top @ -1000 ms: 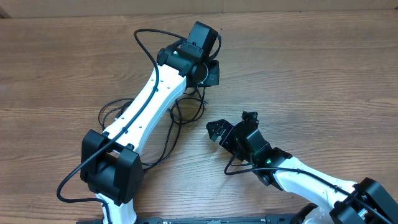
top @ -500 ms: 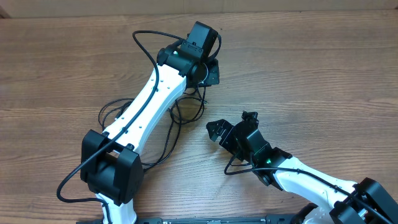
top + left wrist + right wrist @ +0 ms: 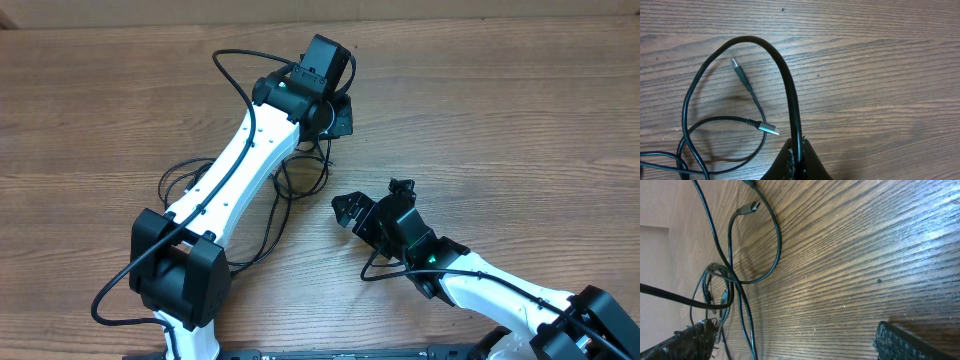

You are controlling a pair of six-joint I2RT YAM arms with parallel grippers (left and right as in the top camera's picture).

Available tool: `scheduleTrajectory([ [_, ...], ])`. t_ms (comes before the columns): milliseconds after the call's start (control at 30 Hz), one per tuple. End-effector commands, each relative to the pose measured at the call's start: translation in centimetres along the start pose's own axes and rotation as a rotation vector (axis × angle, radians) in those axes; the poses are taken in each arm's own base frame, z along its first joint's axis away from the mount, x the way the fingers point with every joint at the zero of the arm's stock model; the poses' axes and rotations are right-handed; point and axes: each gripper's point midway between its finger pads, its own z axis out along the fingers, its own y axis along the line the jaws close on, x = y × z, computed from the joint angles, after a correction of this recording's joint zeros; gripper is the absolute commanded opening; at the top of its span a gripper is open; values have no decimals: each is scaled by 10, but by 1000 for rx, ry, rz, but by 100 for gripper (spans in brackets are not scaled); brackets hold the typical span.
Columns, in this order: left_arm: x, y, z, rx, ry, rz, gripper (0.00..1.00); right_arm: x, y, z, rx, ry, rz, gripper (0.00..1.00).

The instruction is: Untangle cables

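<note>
Wooden desk point(image 3: 520, 110) holds tangled cables point(image 3: 281, 215) partly under the left arm point(image 3: 240, 165). Left tool point(image 3: 798, 152) is clamped on one cable point(image 3: 788, 75); right tool point(image 3: 795, 337) gapes empty. Pulling may tighten what looks like a knot point(image 3: 720, 282).

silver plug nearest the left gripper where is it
Left wrist view: the silver plug sits just left of the left gripper pinching a cable, below the other plug.

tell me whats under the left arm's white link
Thin black cables pass beneath the left arm, their loops showing on the table on both sides. How they cross or knot directly under the arm is covered.
</note>
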Motion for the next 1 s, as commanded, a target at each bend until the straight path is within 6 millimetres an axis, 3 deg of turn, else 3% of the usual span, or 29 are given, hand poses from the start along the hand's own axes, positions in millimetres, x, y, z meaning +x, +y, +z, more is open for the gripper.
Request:
scheduleTrajectory([
  [0,-14,-3,-17,14,-54,-11,4,-3,4,-2,-14,-13,4,100],
  [967,-12,-3,-17,10,-48,0,4,-3,4,-2,-14,-13,5,100],
])
